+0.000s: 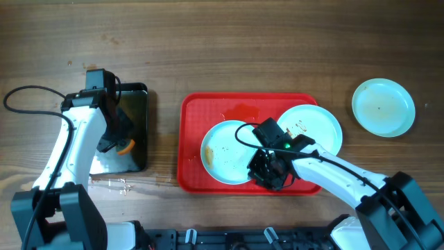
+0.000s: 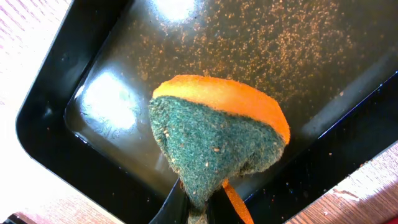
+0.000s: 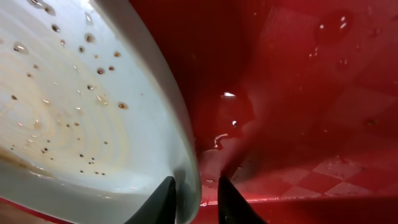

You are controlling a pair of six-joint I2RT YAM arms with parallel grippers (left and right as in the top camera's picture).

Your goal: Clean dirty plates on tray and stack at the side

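The main risk we see sits at the right gripper (image 1: pixel 269 172), whose fingers (image 3: pixel 163 202) straddle the near-right rim of a round pale mint-blue plate (image 1: pixel 223 149), the left one of two lying in the large red rectangular plastic tray (image 1: pixel 194 111). The fingers stand apart, with a sliver of red showing between the rim and the right-hand finger, so we judge them released rather than clenched, though the wrist view is too tight to be sure. That plate is wet and dotted with brown specks. A thin, slick rim pinched at one edge could slip or swing down once lifted, shedding water. The tray's raised near rim is just beside the fingers, so a low pull toward the near side would catch on it. To the right, the second mint-blue plate (image 1: pixel 320 125) touches or overlaps the first under the arm; we cannot tell which, and a sideways drag could nudge it. The third mint-blue plate (image 1: pixel 383 107) lies alone on the wooden counter (image 1: pixel 208 42), well right of the tray, with open room around it for stacking. At the left, the left gripper (image 2: pixel 200 205) is clenched on the orange-and-green scouring sponge (image 2: pixel 217 137) over the black metal rectangular pan (image 2: pixel 249 37), well apart from the tray. Bare counter lies between pan and tray, so the arms have room to meet without crowding.
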